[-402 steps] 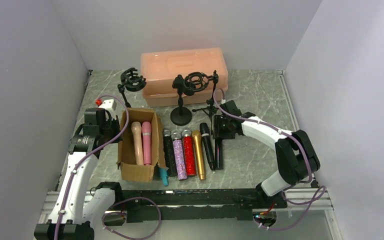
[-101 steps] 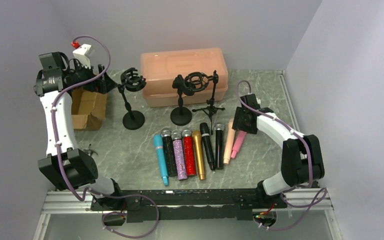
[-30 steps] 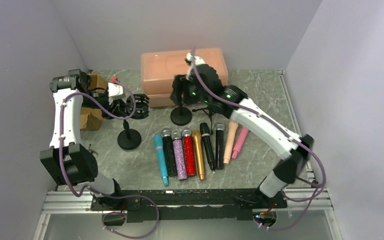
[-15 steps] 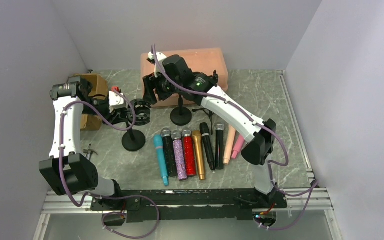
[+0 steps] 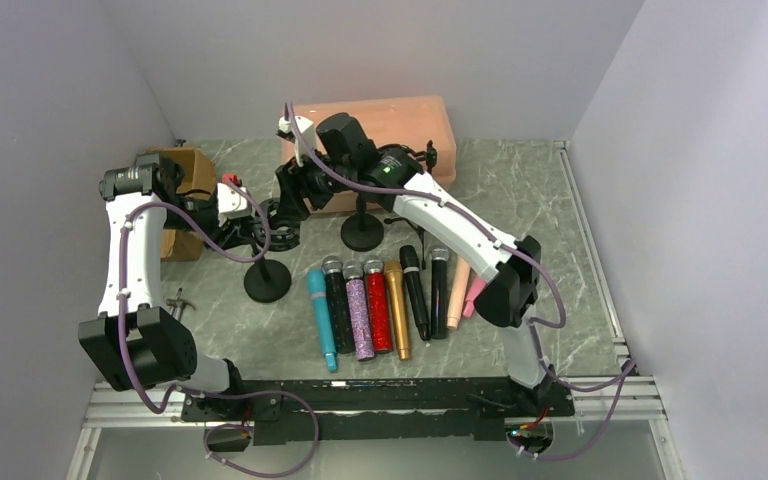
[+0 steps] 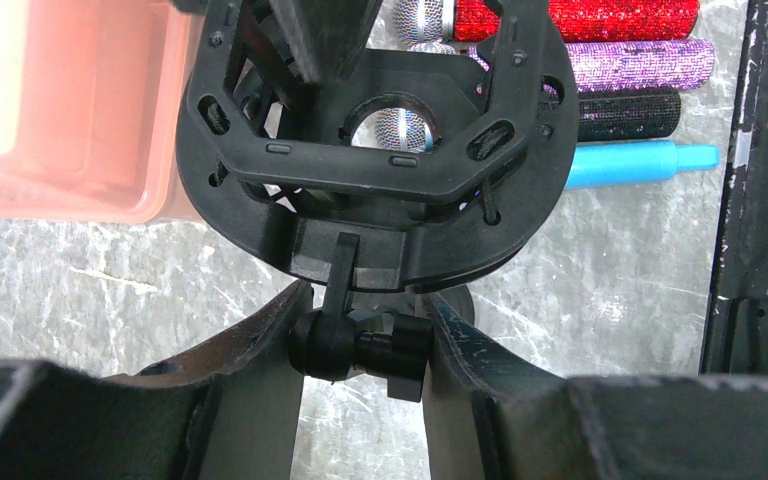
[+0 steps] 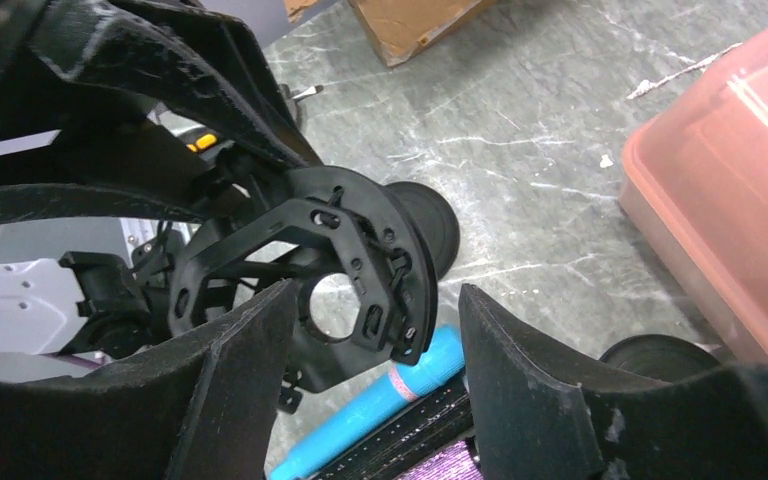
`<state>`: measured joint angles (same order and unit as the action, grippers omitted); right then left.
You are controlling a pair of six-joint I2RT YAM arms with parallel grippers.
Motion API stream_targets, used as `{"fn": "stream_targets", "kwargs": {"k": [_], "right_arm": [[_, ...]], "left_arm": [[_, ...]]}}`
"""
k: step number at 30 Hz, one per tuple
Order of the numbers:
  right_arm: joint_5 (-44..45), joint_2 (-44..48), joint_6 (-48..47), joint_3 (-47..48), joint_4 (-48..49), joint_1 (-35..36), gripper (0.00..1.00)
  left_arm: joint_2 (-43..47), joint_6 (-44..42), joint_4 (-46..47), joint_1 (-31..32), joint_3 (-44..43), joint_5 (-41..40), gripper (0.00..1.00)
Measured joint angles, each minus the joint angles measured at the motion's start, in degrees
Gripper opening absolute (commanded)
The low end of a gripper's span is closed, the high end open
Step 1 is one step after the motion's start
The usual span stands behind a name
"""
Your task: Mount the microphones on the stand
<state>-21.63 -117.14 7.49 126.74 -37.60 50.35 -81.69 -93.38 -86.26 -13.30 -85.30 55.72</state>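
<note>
A black stand [image 5: 267, 278] with a round shock-mount ring [image 5: 282, 222] stands left of the microphone row. My left gripper [image 5: 253, 228] is shut on the stand's swivel knob [image 6: 360, 345] just under the ring [image 6: 375, 150]. My right gripper [image 5: 295, 195] is open, its jaws on either side of the ring [image 7: 310, 270] without touching it. The microphones lie side by side on the table: teal [image 5: 321, 320], black glitter [image 5: 338, 305], purple glitter [image 5: 358, 312], red glitter [image 5: 377, 308], gold [image 5: 397, 310], two black [image 5: 416, 292], peach [image 5: 458, 285] and pink [image 5: 478, 290].
A second round-base stand [image 5: 363, 235] and a small tripod stand [image 5: 420, 215] are behind the row. A pink plastic box [image 5: 400, 112] sits at the back. A cardboard box [image 5: 185, 185] is at the back left, behind my left arm.
My right arm has swung left from the right end of the microphone row to over the left stand's ring. My left gripper has taken hold of the stand, which has shifted slightly toward the microphones.
</note>
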Motion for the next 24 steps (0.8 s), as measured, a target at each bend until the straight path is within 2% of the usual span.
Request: {"fn": "stream_targets", "kwargs": {"k": [3, 6, 8, 9, 10, 11, 16, 21, 24], "right_arm": [[0.1, -2.2, -1.3, 1.9, -0.5, 0.3, 0.57], [0.6, -5.1, -3.0, 4.9, -1.6, 0.6, 0.37], [0.9, -6.0, -3.6, 5.2, -2.3, 0.9, 0.26], [1.4, -6.2, -4.0, 5.2, -2.4, 1.1, 0.23], [2.1, -6.2, -4.3, 4.9, -2.1, 1.3, 0.22], [2.9, -6.0, -4.4, 4.5, -1.9, 1.4, 0.20], [7.3, -5.7, -3.8, 3.7, -0.7, 1.9, 0.07], [16.0, -5.7, -1.9, 4.2, 0.0, 4.1, 0.08], [22.9, -5.8, -1.2, 5.5, -0.2, 6.4, 0.08]], "left_arm": [[0.0, -0.3, -0.2, 0.0, 0.0, 0.0, 0.46], [0.0, -0.4, -0.5, 0.0, -0.2, -0.1, 0.53], [0.0, -0.2, -0.2, 0.0, -0.3, 0.0, 0.73], [0.0, -0.1, 0.0, 0.0, -0.3, 0.0, 0.89], [0.0, 0.8, 0.6, -0.1, -0.4, 0.0, 0.96], [0.0, 1.4, 1.2, -0.2, -0.4, 0.1, 0.99], [1.9, 14.2, 10.9, -1.9, 0.0, 0.2, 1.00], [7.1, 30.8, 24.9, -5.7, 2.6, -1.5, 0.99], [10.1, 37.0, 30.3, -6.8, 4.8, -3.3, 0.99]]}}
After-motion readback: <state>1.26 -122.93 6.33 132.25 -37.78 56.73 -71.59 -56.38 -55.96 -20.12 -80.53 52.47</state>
